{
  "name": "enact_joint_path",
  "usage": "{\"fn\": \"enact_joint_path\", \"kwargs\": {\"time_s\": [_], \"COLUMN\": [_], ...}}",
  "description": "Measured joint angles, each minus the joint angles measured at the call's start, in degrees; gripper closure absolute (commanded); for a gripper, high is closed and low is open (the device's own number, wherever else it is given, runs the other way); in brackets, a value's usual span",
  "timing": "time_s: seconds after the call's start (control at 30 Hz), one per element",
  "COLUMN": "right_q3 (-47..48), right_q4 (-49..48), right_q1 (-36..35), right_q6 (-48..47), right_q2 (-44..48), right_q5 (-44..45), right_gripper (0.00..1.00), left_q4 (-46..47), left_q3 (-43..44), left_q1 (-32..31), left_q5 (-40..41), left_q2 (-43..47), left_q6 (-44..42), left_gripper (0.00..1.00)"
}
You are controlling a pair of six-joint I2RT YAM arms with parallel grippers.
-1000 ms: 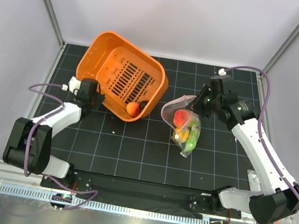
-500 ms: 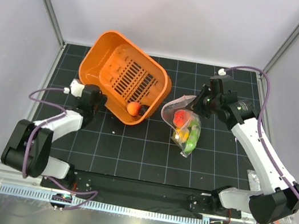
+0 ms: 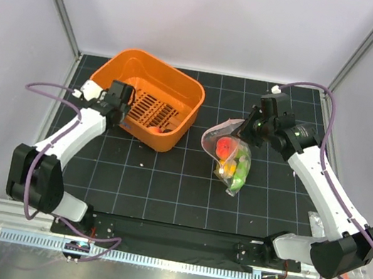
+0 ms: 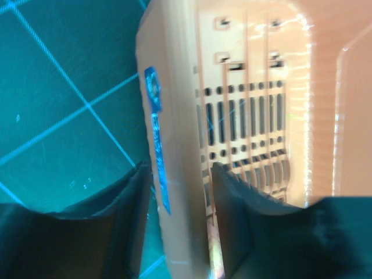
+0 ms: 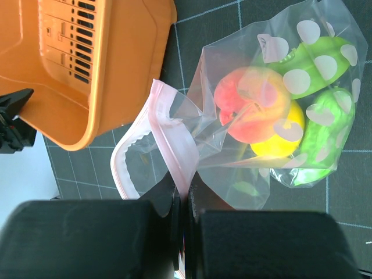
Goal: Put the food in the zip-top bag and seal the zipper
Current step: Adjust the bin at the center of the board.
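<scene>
The clear zip-top bag lies right of centre with its mouth held open. In it are a peach-orange ball, a yellow fruit and two green pieces. My right gripper is shut on the pink zipper strip at the bag's mouth; in the right wrist view the gripper pinches the strip. My left gripper is partly open around the left wall of the orange basket; the wall sits between its fingers. A small orange piece shows inside the basket's near wall.
The black gridded mat lies between the basket and the arm bases. White walls and metal posts close in the back and sides. A crumpled clear plastic piece lies at the mat's right edge.
My left gripper has swung the basket back and left, from steeply tipped toward the bag to nearly flat. The orange piece inside rolled toward the near wall. The right arm and bag stayed still.
</scene>
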State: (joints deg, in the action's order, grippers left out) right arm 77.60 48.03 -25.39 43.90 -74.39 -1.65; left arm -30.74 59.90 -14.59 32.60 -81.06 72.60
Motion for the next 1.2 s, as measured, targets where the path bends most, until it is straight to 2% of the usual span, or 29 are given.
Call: {"fn": "enact_joint_path", "kwargs": {"time_s": [0.03,0.17,0.23,0.43,0.53,0.63,0.8,1.03,1.2], "right_q3": [0.0,0.0,0.0,0.0,0.0,0.0,0.0,0.1,0.1], "right_q4": [0.0,0.0,0.0,0.0,0.0,0.0,0.0,0.2,0.2], "right_q1": [0.0,0.0,0.0,0.0,0.0,0.0,0.0,0.0,0.0], "right_q6": [0.0,0.0,0.0,0.0,0.0,0.0,0.0,-0.1,-0.1], "right_q2": [0.0,0.0,0.0,0.0,0.0,0.0,0.0,0.0,0.0], "right_q5": [0.0,0.0,0.0,0.0,0.0,0.0,0.0,0.0,0.0], "right_gripper": [0.99,0.99,0.99,0.99,0.99,0.99,0.99,0.99,0.99], "left_q4": [-1.8,-9.1,-12.1,-18.6,-23.2,-23.6,-26.0,-31.3,-34.3], "left_q3": [1.2,7.8,10.2,18.0,27.9,37.1,45.2,47.5,45.8], "left_q1": [0.0,0.0,0.0,0.0,0.0,0.0,-0.1,-1.4,-4.5], "left_q5": [-0.2,-0.3,-0.4,-2.1,-3.9,-7.7,-18.3,-31.5,-37.6], "left_q2": [-0.4,-2.8,-3.6,-3.7,-5.6,-7.3,-11.3,-22.5,-24.8], "left_q6": [0.5,0.6,-0.2,-12.5,-21.3,-29.7,-41.1,-48.7,-51.8], "left_gripper": [0.43,0.11,0.06,0.05,0.01,0.0,0.0,0.0,0.0]}}
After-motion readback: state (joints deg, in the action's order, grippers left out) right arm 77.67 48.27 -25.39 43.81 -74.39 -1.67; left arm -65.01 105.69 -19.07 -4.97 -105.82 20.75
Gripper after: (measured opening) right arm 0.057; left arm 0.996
